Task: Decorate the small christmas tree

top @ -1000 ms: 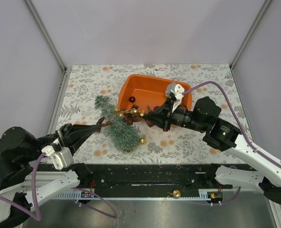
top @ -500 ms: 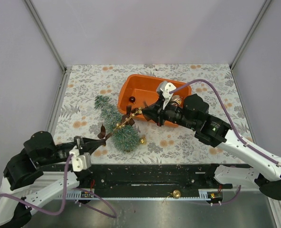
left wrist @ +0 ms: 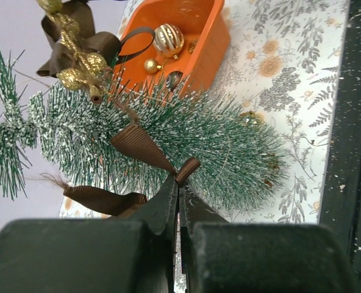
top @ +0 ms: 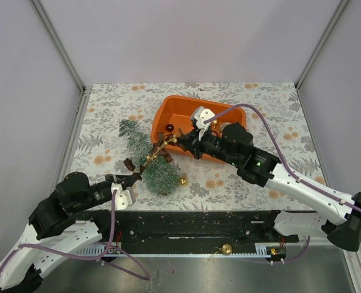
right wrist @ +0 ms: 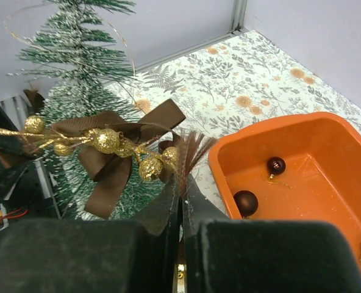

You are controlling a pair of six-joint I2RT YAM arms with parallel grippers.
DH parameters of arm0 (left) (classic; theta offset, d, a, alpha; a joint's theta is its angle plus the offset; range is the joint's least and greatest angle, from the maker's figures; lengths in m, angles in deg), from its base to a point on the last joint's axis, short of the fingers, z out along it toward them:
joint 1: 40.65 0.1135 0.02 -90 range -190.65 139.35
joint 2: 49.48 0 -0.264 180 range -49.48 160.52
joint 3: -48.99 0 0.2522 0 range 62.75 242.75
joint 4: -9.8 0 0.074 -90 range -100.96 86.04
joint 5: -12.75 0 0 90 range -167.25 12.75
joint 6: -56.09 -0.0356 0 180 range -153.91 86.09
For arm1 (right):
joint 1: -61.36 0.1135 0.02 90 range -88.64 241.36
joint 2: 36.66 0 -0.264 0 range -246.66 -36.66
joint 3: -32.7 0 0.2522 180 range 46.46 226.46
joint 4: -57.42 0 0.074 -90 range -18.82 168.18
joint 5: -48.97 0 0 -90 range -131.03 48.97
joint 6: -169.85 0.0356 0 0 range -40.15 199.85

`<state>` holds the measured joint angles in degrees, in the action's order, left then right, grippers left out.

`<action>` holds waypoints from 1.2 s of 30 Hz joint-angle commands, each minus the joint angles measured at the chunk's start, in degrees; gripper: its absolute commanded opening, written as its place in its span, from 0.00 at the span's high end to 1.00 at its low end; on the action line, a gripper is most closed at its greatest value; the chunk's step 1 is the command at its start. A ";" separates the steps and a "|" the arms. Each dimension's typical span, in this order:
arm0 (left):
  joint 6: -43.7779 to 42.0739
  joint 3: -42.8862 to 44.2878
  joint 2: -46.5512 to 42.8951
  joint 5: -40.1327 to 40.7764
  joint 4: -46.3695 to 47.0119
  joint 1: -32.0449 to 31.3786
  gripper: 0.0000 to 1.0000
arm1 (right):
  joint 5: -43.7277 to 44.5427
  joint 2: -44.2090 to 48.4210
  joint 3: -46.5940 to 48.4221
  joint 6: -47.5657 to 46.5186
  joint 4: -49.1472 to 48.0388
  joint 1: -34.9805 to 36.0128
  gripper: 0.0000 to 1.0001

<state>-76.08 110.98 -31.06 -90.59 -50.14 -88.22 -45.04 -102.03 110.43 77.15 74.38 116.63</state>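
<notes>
With left gripper (left wrist: 179, 181) and right gripper (right wrist: 180, 183) clenched on the ribbon garland (right wrist: 110, 143), I should drape it slack over the small christmas tree (top: 159, 174), from 2 to 7 o'clock.

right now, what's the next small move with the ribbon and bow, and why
Probably ease the right gripper toward the small christmas tree so the gold-berried bow settles into the needles. Both grippers are shut on the brown ribbon, the left gripper pinching its far end across the tree, while the bow looks held off the branches on the orange tray side.
</notes>
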 commanded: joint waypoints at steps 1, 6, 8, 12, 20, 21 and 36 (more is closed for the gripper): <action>2.27 -1.99 -0.75 5.26 6.00 0.20 1.00 | 3.39 -0.38 -2.96 -3.01 -8.73 0.19 1.00; 3.76 -4.46 -1.80 5.43 6.62 0.20 1.00 | 3.57 -1.34 -5.51 -2.84 -10.58 0.11 1.00; 4.46 -5.25 -1.98 5.43 6.97 0.11 1.00 | 3.31 -1.52 -6.48 -2.40 -11.55 0.19 1.00; 4.56 -7.53 -3.03 5.69 8.64 0.20 1.00 | 1.99 -2.40 -8.59 -1.08 -14.09 0.19 1.00; 3.33 -10.08 -2.60 10.43 12.86 0.20 0.98 | -1.61 -6.08 -15.00 4.89 -24.72 0.19 0.94; 3.24 -10.52 -2.42 11.40 13.82 0.20 0.97 | -1.96 -6.61 -15.53 5.68 -25.87 0.19 0.94; 3.76 -12.02 -2.86 6.93 15.85 0.20 0.63 | -7.15 -9.26 -21.16 12.10 -33.26 0.19 0.54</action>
<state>-73.22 98.92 -33.99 -82.20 -36.83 -88.22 -49.72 -111.32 90.14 87.03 45.73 116.65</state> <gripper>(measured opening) 0.289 0.389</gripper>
